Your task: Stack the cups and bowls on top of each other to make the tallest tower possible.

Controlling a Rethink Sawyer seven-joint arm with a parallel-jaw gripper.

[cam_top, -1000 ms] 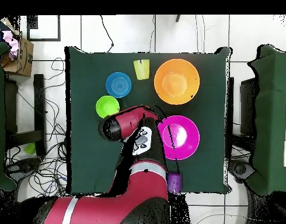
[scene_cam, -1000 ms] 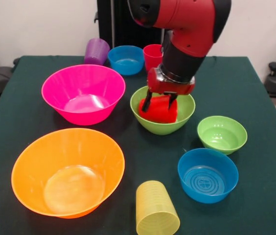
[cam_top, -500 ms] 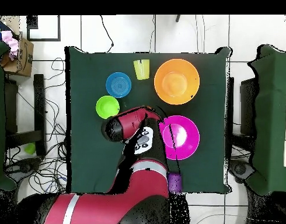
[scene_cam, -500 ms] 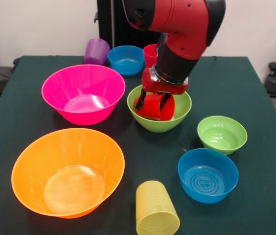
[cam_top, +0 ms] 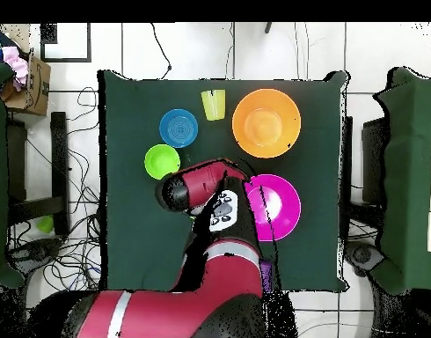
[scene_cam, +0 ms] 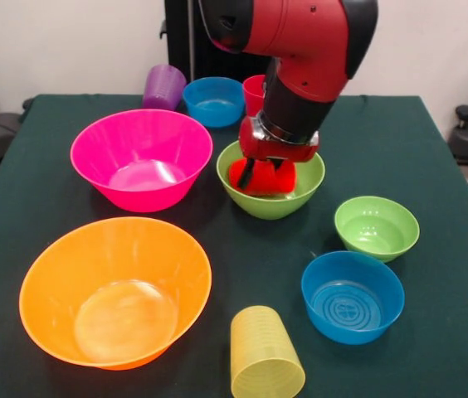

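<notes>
My gripper is partly open at the bright red cup, which lies on its side inside the medium lime green bowl at mid-table. The hot pink bowl stands apart to its left, also seen in the overhead view. The large orange bowl is at the front left. The ribbed yellow cup lies at the front edge. The purple cup, a blue bowl and the pinkish-red cup stand at the far side. In the overhead view the arm hides the gripper and the green bowl.
A small lime green bowl and a second blue bowl stand right of the gripper, near the front. The orange bowl, yellow cup, blue bowl and small green bowl line the table's far side from the robot's base.
The gripper has moved slightly left and lower, deeper into the medium green bowl. The green bowl has shifted slightly left with it.
</notes>
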